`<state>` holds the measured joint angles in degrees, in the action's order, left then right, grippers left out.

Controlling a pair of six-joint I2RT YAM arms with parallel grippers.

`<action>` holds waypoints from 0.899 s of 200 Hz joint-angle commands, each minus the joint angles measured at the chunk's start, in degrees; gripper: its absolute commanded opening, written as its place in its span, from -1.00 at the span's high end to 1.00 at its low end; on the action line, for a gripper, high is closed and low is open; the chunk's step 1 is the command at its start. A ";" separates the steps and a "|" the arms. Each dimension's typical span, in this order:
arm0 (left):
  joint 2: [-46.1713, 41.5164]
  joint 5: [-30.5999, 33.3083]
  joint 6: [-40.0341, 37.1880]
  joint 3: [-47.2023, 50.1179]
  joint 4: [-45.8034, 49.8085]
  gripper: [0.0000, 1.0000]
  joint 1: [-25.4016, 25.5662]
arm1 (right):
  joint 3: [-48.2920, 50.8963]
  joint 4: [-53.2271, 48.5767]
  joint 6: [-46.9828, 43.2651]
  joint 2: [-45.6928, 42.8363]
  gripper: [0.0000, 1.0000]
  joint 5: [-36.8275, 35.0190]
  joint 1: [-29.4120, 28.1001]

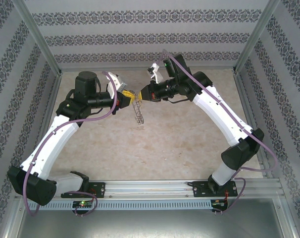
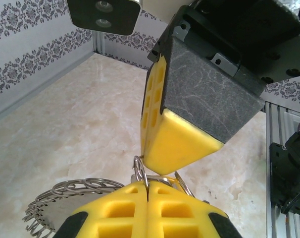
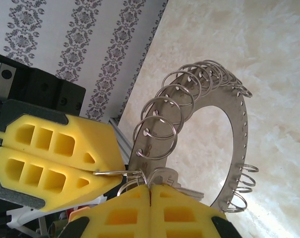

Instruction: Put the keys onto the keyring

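Looking down, you see the left gripper [image 1: 127, 95] and right gripper [image 1: 142, 94] tip to tip near the far edge of the table [image 1: 189, 144]. Both sets of jaws are closed on the keyring [image 1: 138, 113], which hangs beneath them.

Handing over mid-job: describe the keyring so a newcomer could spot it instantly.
Over the marble table, the left gripper and right gripper meet tip to tip. Hanging at that meeting point is the keyring: a flat grey metal hoop, open-centred, its rim fringed with small wire loops, unlike the blocky yellow jaws beside it.
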<state>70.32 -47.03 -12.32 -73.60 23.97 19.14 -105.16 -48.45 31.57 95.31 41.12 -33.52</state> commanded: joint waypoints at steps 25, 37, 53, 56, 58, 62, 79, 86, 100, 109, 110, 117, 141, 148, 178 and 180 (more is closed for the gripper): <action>-2.13 -2.42 -1.84 0.04 -5.15 1.00 0.73 | -0.91 -1.77 0.41 1.31 1.00 0.34 0.36; -2.21 -2.38 -1.86 0.04 -5.16 1.00 0.76 | -0.92 -1.82 0.64 1.34 1.00 -0.14 0.55; -2.32 -2.54 -1.83 0.13 -5.07 1.00 0.70 | -0.99 -2.56 0.77 1.43 0.99 -1.01 0.80; -2.37 -2.52 -1.83 0.13 -5.05 1.00 0.72 | -0.95 -2.69 0.80 1.38 0.99 -1.16 0.82; -2.34 -2.54 -1.83 0.08 -5.06 1.00 0.66 | -0.99 -2.75 0.78 1.42 0.99 -1.21 0.89; -2.37 -2.50 -1.86 0.08 -5.07 1.00 0.76 | -0.92 -2.75 0.85 1.38 0.97 -1.22 0.95; -2.34 -2.39 -1.86 -0.02 -5.03 1.00 0.69 | -0.53 -2.45 0.86 1.27 0.94 -1.41 1.08; -2.36 -2.47 -1.83 0.04 -5.16 1.00 0.70 | -0.48 -2.53 0.86 1.20 0.93 -1.51 1.22; -2.34 -2.50 -1.83 -0.13 -5.24 1.00 0.71 | -0.31 -2.48 0.91 1.20 0.91 -1.33 1.35; -2.30 -2.62 -1.84 -0.22 -5.33 1.00 0.68 | -0.12 -1.99 1.19 1.21 0.86 -0.94 1.44; -2.30 -2.63 -1.88 -0.22 -5.33 1.00 0.66 | -0.13 -1.95 1.20 1.20 0.85 -0.82 1.40; -2.30 -2.72 -1.83 -0.35 -5.33 1.00 0.66 | 0.06 -1.25 1.46 1.15 0.80 -0.45 1.44; -2.29 -2.88 -1.66 -0.32 -5.60 1.00 0.75 | -0.03 -0.26 1.23 0.79 0.61 0.27 1.76; -2.30 -2.83 -1.66 -0.37 -5.60 1.00 0.71 | -0.11 0.06 1.02 0.43 0.56 0.19 1.87; -2.38 -3.05 -1.55 -0.32 -5.60 1.00 0.68 | -0.84 0.73 -1.79 -1.40 0.38 -1.54 2.62; -2.32 -3.00 -1.50 -0.34 -5.60 1.00 0.69 | -0.96 0.64 -2.18 -1.50 0.38 -1.81 2.59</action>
<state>69.87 -47.53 -12.88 -73.34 21.65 19.16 -105.16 -49.10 32.18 95.33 41.60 -31.90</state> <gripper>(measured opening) 0.042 0.295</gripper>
